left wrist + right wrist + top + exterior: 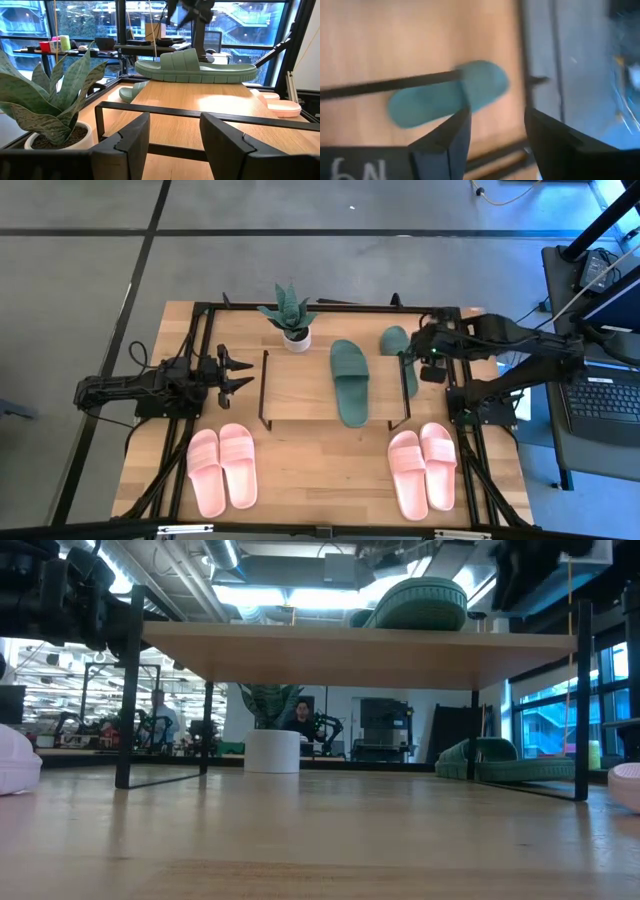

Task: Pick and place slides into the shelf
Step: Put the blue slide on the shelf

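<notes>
The left gripper (243,374) hung just beside the shelf's (300,385) left end, jaws apart and empty; a careless swing from there could have knocked the potted plant (290,313) standing near the shelf's back corner. In front of it on the table (330,480) lay one pink pair (222,469), untouched. One green slide (350,380) lay on the shelf's top board. Its mate (400,355) sat on the table at the shelf's right end, partly under the wire frame (406,385). The right gripper (412,345) hovered above it, jaws spread, holding nothing. The main hazard, as I judged it, was the frame bar crossing that slide: a descent could have struck the wire or snagged the slide on lifting. The second pink pair (422,468) waited at the front right
</notes>
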`<state>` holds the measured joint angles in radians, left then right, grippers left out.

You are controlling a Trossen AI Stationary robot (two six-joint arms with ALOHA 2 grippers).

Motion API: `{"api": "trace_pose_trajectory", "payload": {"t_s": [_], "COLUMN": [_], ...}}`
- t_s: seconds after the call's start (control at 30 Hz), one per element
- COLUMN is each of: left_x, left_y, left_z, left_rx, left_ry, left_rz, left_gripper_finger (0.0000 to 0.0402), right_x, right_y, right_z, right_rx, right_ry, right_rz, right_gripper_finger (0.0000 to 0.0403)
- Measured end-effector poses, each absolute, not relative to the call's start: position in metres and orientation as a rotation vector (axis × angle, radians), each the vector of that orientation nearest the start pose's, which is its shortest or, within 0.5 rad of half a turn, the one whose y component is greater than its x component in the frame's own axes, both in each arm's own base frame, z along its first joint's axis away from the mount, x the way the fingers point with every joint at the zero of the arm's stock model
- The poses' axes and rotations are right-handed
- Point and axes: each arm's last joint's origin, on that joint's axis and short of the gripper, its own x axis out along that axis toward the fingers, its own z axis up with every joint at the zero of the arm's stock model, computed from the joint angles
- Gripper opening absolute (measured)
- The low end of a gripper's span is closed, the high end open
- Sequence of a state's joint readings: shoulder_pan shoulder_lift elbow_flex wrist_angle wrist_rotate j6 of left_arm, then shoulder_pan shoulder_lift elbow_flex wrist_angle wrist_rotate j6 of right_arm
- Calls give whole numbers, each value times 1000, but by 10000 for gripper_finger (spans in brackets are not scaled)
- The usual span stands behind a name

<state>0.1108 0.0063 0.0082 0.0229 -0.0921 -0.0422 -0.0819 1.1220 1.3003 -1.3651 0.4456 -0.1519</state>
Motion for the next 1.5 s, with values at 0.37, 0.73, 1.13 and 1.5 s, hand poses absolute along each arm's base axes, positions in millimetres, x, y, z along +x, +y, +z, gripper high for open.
{"api": "trace_pose_trajectory", "payload": {"t_s": [0.37, 0.73, 1.13, 1.5], "left_x": [97, 97, 97, 97], "left_y": [13, 13, 13, 13], "left_z": [168, 168, 168, 168], "left_rx": [-42, -42, -42, -42], "left_ry": [-29, -29, -29, -29], "left_rz": [202, 203, 203, 203], "left_gripper_finger": [166, 166, 166, 166], "right_x": [161, 157, 164, 156], "right_y": [-65, -91, -101, -105], "right_z": [265, 222, 198, 194], "right_rx": [-384, -282, -281, -235], "right_ry": [1292, 1254, 1213, 1263], "right_rz": [-421, -423, -405, -394], "right_gripper_finger": [184, 184, 184, 184]}}
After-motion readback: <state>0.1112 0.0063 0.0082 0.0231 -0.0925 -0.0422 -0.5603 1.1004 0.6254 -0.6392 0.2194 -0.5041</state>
